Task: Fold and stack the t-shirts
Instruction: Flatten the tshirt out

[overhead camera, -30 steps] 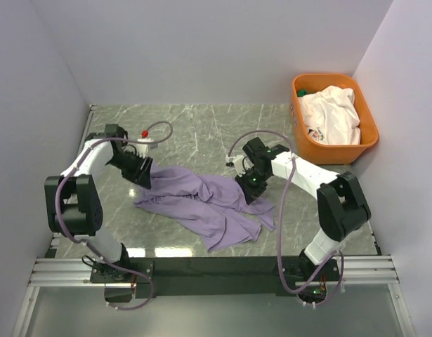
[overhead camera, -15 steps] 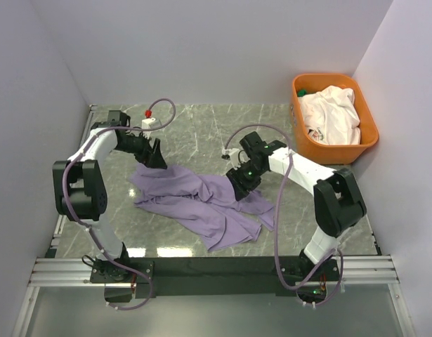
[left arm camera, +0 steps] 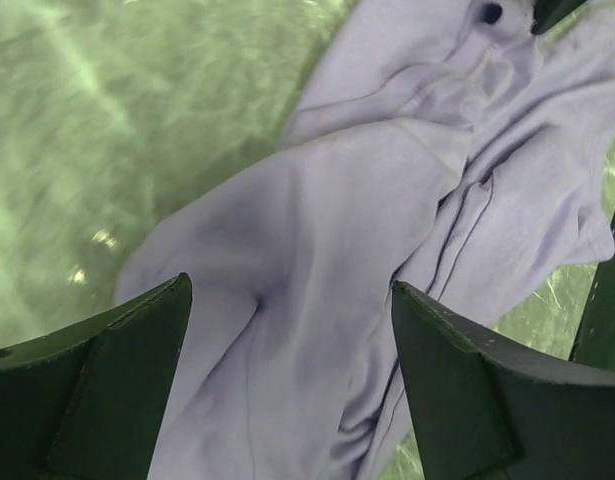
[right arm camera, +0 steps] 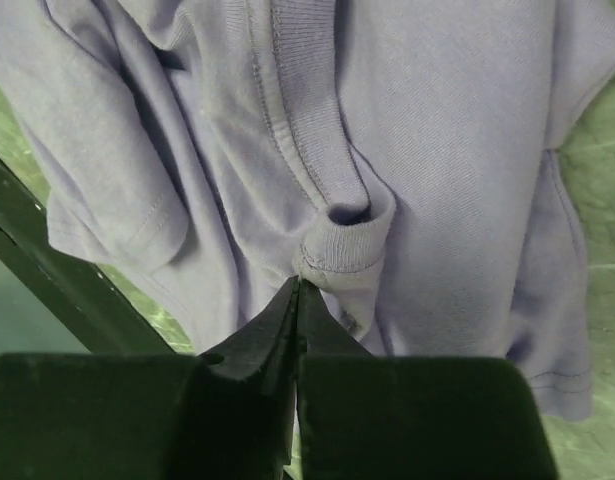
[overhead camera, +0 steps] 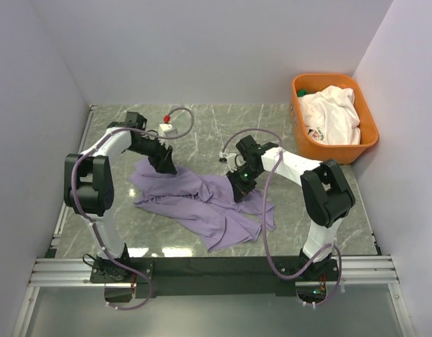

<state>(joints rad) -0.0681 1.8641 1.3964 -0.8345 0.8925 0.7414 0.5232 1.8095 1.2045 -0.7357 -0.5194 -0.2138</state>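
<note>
Purple shirt [overhead camera: 196,198] lies crumpled on the counter [overhead camera: 208,130]; right jaws are shut, empty, just over its ribbed edge, left jaws spread wide over it.

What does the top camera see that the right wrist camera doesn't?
Only the top camera shows the orange tub holding the white t-shirt, plus both arms and the left fingers. Only the right wrist camera shows the right fingers shut, empty, just over a ribbed edge of cloth. Both show the purple t-shirt crumpled on the green marble table.
</note>
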